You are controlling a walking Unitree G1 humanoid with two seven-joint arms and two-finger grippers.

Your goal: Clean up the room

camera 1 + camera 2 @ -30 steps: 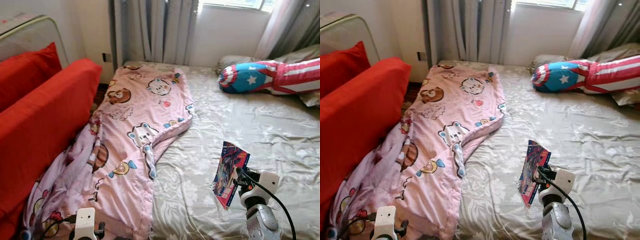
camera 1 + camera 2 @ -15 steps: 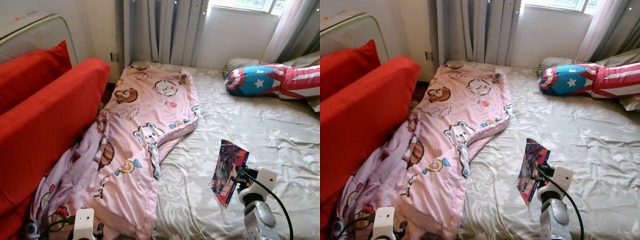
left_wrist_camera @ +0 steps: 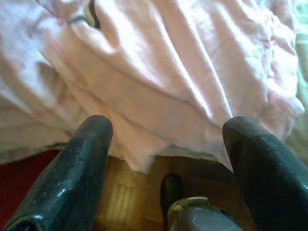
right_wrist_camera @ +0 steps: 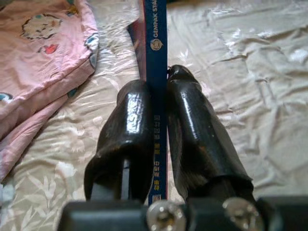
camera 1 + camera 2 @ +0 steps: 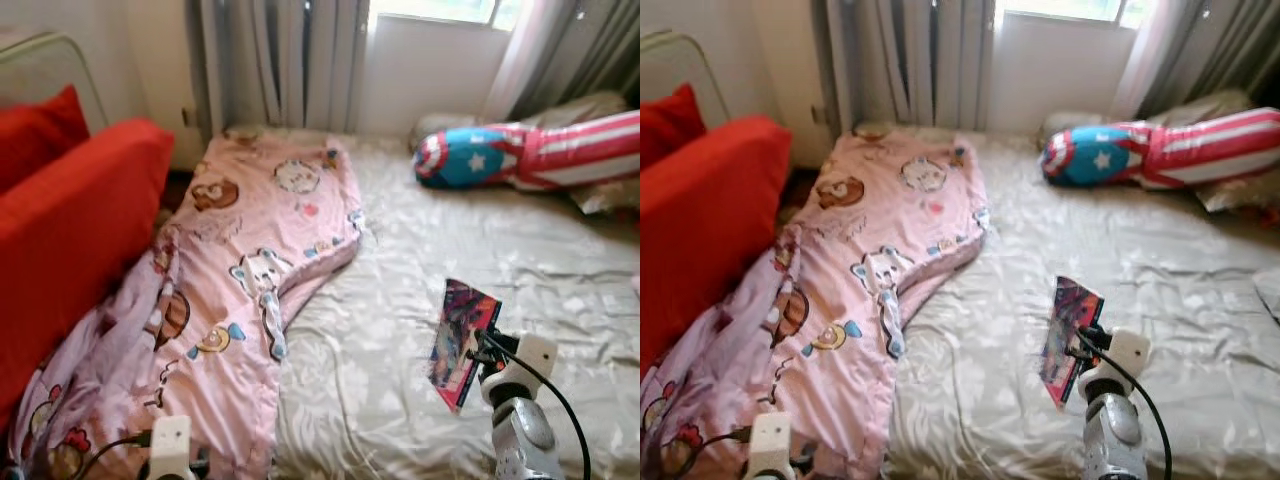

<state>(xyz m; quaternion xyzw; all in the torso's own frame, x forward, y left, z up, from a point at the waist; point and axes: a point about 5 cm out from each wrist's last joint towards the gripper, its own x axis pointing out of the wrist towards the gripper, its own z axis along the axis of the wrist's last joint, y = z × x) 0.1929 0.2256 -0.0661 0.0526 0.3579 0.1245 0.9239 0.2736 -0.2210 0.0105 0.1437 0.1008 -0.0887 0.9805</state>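
My right gripper [image 5: 482, 347] is shut on a thin colourful book [image 5: 458, 340], held upright above the beige satin bed sheet [image 5: 400, 290] at the lower right. In the right wrist view the two black fingers [image 4: 130, 139] clamp the book's blue spine [image 4: 158, 57]. A pink cartoon-print blanket [image 5: 240, 290] lies rumpled along the bed's left side and hangs off its near edge. My left gripper [image 3: 168, 159] is open, low over the blanket's hanging edge [image 3: 159, 86], with wooden floor below it.
A red sofa [image 5: 70, 230] with a red cushion [image 5: 40, 130] flanks the bed on the left. A blue, red and white striped bolster [image 5: 520, 155] and grey pillows [image 5: 590, 110] lie at the far right. Curtains [image 5: 280, 60] and a window back the bed.
The head view has swung to the right, so the sofa and blanket sit further left in the picture. The right gripper still holds the book in the same pose.
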